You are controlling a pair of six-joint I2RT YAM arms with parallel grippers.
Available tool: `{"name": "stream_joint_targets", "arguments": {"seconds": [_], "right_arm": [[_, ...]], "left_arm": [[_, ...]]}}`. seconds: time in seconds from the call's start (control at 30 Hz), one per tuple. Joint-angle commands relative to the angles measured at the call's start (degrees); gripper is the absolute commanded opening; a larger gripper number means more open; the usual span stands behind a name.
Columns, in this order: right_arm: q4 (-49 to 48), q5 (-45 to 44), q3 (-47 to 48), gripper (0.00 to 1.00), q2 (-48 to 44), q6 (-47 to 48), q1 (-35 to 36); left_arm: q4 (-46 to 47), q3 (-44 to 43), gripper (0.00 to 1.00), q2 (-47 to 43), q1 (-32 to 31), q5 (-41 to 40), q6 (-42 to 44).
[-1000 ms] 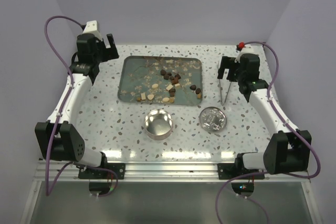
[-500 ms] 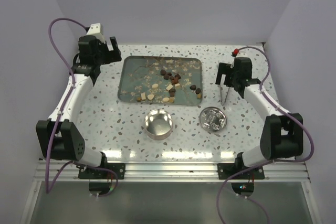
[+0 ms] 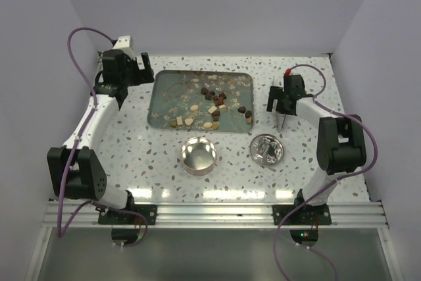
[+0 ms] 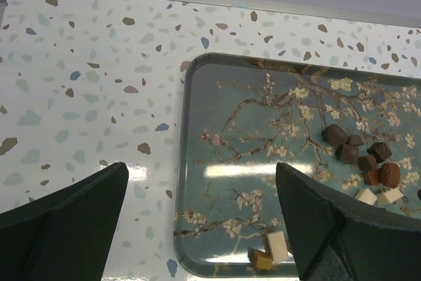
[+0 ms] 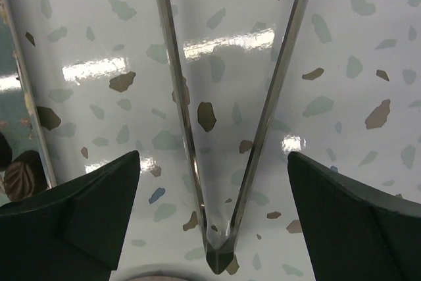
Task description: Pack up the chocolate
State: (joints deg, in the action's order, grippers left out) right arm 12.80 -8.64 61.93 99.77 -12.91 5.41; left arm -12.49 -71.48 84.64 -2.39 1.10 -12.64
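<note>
You seem to be at the tool pickup. Your right pincer (image 5: 210, 162) hangs wide above the shiny steel V-shaped tongs (image 5: 176, 97) on the glossy speckled surface (image 3: 131, 143); next you likely need to lower and close. Your left pincer (image 4: 200, 169) is also wide. The chocolate (image 3: 214, 106) lies on the floral tray (image 3: 152, 97), mid-frame in the top view.

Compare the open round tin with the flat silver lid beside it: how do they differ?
The tin has raised walls and a smooth hollow inside; the lid lies low and flat with a mottled face. The tin sits in front of the middle of the tray; the lid sits further right, by the joined end of the tongs. Both are round, silvery and rest apart on the speckled table.
</note>
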Motion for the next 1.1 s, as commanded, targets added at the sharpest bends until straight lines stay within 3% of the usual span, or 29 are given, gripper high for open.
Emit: {"name": "stream_joint_targets", "arguments": {"seconds": [0.0, 0.4, 0.73, 1.07], "right_arm": [[-1.63, -1.99, 3.19, 0.96, 1.74, -1.07, 0.04], [-1.99, -3.92, 5.65, 0.94, 8.34, -0.46, 0.04], [-0.76, -5.59, 6.19, 0.63, 9.14, 0.07, 0.04], [2.58, -4.36, 8.38, 0.61, 1.41, 3.15, 0.04]], "left_arm": [[4.23, -0.23, 1.00, -0.09, -0.24, 0.74, 1.31], [4.49, -1.64, 1.00, 0.79, -0.24, 1.18, 1.92], [4.32, -0.94, 1.00, 0.70, -0.16, -0.14, 2.18], [4.23, -0.94, 1.00, 1.23, -0.07, -0.49, 2.71]]}}
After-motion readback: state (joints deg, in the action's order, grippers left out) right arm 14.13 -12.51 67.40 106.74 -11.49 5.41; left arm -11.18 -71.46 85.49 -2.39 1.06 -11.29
